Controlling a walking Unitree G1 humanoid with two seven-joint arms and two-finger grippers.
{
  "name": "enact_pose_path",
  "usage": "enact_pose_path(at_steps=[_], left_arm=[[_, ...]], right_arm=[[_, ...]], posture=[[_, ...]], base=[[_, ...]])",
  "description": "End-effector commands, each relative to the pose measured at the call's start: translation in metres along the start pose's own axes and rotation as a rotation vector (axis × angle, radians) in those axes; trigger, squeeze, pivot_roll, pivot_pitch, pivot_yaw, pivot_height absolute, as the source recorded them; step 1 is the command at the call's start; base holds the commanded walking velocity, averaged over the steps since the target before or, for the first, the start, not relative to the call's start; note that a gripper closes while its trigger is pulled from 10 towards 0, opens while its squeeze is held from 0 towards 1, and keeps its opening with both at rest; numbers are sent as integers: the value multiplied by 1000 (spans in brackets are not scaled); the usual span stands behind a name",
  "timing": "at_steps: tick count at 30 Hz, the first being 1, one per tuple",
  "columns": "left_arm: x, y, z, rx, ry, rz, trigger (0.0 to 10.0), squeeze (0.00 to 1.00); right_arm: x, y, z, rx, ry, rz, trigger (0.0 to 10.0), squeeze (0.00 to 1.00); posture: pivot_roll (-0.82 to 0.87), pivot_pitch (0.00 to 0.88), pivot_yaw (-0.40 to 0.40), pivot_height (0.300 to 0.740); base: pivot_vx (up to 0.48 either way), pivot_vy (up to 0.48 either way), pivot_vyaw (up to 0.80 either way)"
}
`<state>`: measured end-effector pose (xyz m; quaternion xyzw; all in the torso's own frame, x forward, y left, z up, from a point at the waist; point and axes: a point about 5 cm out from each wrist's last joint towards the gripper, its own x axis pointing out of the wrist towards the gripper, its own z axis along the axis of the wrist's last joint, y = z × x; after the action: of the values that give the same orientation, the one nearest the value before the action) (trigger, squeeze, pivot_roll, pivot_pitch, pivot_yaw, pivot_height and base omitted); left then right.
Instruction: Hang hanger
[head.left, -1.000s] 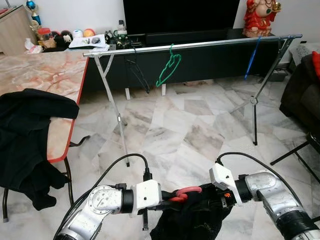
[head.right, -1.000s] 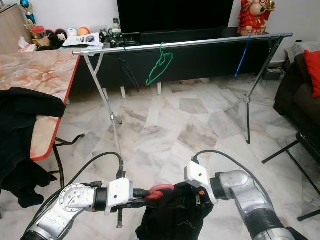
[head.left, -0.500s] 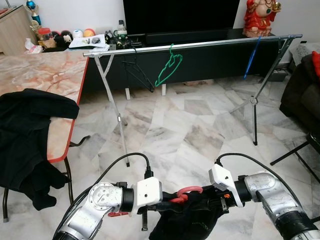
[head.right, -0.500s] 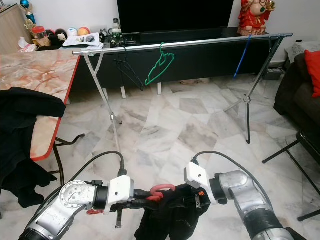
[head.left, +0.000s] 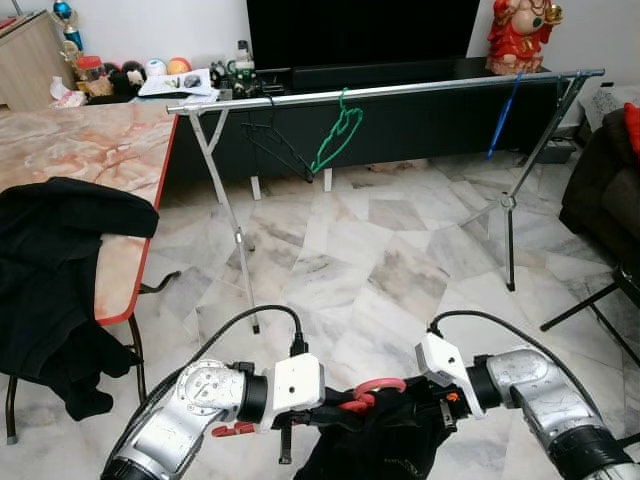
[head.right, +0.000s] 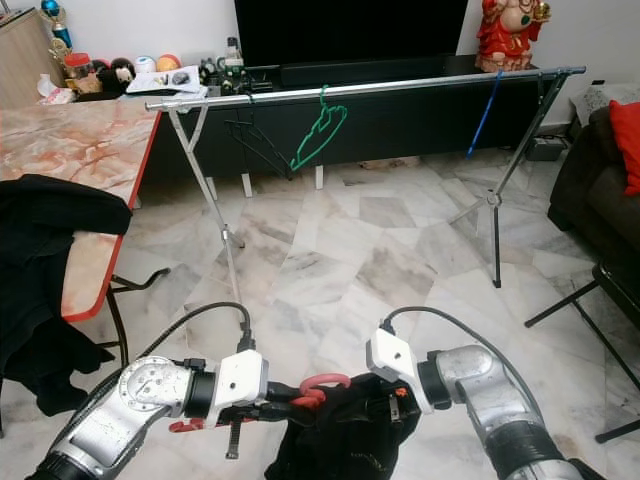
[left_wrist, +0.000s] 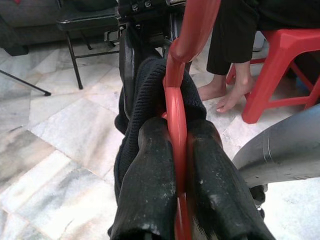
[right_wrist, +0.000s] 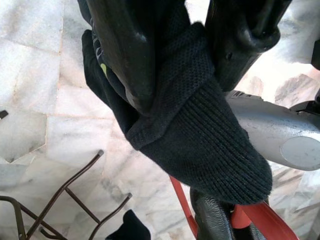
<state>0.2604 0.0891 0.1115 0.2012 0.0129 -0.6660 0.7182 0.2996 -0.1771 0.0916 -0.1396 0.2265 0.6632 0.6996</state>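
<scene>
Both arms are held low in front of the robot, carrying a red hanger (head.left: 372, 392) dressed with a black garment (head.left: 385, 445). The left tool (left_wrist: 176, 165) is clamped on the red hanger's neck just below its hook, one black finger on either side of the red bar. The right tool (right_wrist: 172, 55) is pinched on a fold of the black garment's knitted fabric, on the other side of the hook. The hanger's long axis appears to run roughly from one tool to the other, with the hook rising between them. The silver rail (head.left: 400, 90) of the drying rack stands well ahead across the marble floor (head.left: 380, 260), higher than the hook, and bears a green hanger (head.left: 338, 135), a black hanger (head.left: 275, 145) and a blue hanger (head.left: 505, 112). The left arm, holding the neck, is judged better placed to lift the hook onto a free stretch of rail.
</scene>
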Motion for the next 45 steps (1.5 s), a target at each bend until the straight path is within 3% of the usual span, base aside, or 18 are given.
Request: enact_pose_path(at_steps=[1,3,22,32,36,39,41,42,45], left_arm=[[3,1,7,14,-10,-27,10000,949],[3,1,7,5,-10,-26,10000,1000],[-4,1,7,15,8,-74,10000,1000],[-8,8,9,47,17,-74,10000,1000],[-13,15,10,58,22,-28,10000,1000],[-20,23,9,72,26,59,10000,1000],[-24,32,7,80,18,173,10000,1000],[-29,42,5,82,3,304,10000,1000],[-32,49,4,44,-32,428,10000,1000]], right_arm=[[4,2,4,-31,-17,28,0,0],[4,2,4,-30,-15,27,0,0],[8,9,-11,8,33,50,0,0],[16,29,-45,85,126,91,0,0],[18,34,-56,134,123,60,0,0],[17,31,-63,153,125,-35,0,0],[15,25,-70,178,151,-167,0,0],[13,21,-76,210,166,-283,0,0],[13,19,-82,279,147,-384,0,0]], posture=[[70,82,38,740],[70,84,37,740],[69,88,33,740],[70,97,31,740],[72,99,31,740],[72,99,31,740],[70,99,31,740],[68,99,29,740],[68,99,29,740]], base=[[0,0,0],[0,0,0],[0,0,0],[0,0,0],[0,0,0],[0,0,0],[0,0,0],[0,0,0],[0,0,0]])
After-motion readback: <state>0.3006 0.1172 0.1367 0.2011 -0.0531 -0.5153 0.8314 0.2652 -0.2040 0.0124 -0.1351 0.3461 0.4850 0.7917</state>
